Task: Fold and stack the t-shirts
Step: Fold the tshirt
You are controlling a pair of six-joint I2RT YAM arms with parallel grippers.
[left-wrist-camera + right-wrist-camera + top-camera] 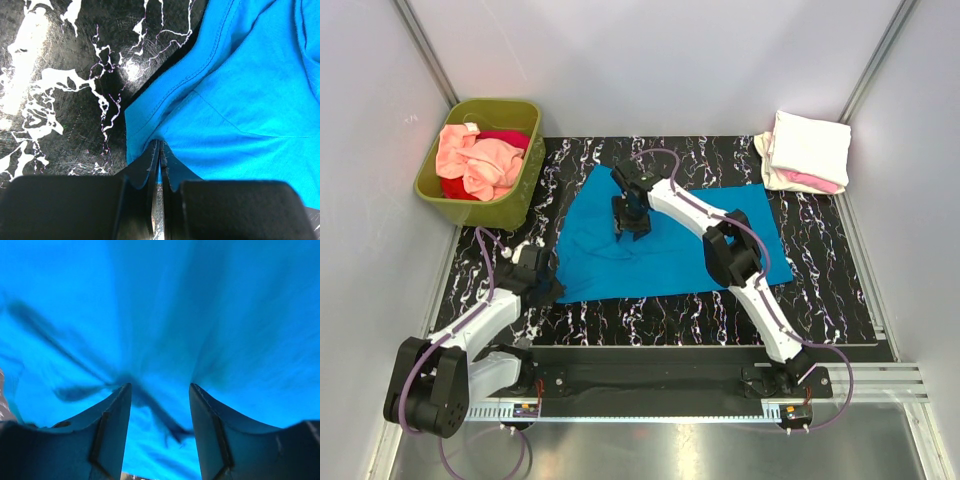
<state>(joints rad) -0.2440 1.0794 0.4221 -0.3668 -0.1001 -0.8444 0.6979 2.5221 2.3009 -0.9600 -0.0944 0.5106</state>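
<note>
Two-armed work: held left gripper pressed together on the near left corner of the blue shirt; hung right gripper, fingers spread, low over its back-left part. Lay lengthwise left to right on the mat; judged the pinched corner ready to carry rightward.

From where I stand, the top camera hangs above and behind the arms. It looks down and forward over the whole bench, with the arm bases at the bottom of its frame. The left wrist camera sits just behind the left tool and faces the bench from very close, with the blue t-shirt at right and bare marbled surface at left. The right wrist camera looks past the right tool, so near that blurred blue cloth fills its frame. All three views share that shirt.
</note>
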